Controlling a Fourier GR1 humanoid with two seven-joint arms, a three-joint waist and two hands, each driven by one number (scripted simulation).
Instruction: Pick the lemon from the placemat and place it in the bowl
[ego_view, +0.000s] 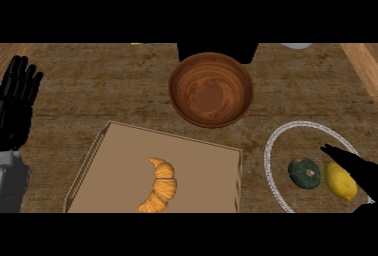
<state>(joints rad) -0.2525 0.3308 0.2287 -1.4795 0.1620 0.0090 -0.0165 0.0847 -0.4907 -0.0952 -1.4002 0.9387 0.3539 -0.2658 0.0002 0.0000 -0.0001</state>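
Down at the right edge, the right hand comes in from the lower corner with its fingers stretched out straight, reaching over the lemon and partly covering its right side. Nothing is curled round the fruit. The lemon lies on a round placemat with a pale rim, just beside a small dark green squash, the two close together but apart. Above and to the left of the placemat, a brown wooden bowl stands on the counter, well apart from the lemon and holding nothing. Lower left of the bowl sits a tan board, tilted in the view, with a golden croissant lying on it. The left hand shows at the left edge, open with fingers up, resting above its grey forearm.
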